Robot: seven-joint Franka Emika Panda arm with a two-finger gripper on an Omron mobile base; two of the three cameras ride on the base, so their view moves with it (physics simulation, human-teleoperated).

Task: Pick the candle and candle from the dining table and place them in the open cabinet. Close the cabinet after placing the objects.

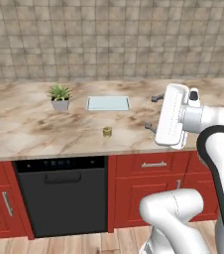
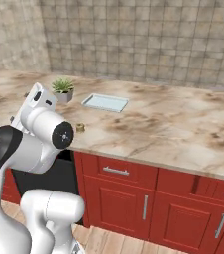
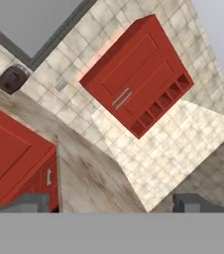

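Standing apart and empty, the jaws hung over the countertop (image 1: 25, 129); the olive candle (image 1: 107, 131) looked tiny, the arm partly covering it from the right

Beige-grey tiled wall (image 1: 109, 39) fills upper frame; wood-plank floor (image 1: 84, 244) along bottom edge; window (image 3: 32, 22) at hand view's upper left, dark toaster (image 3: 12, 78) just below it.
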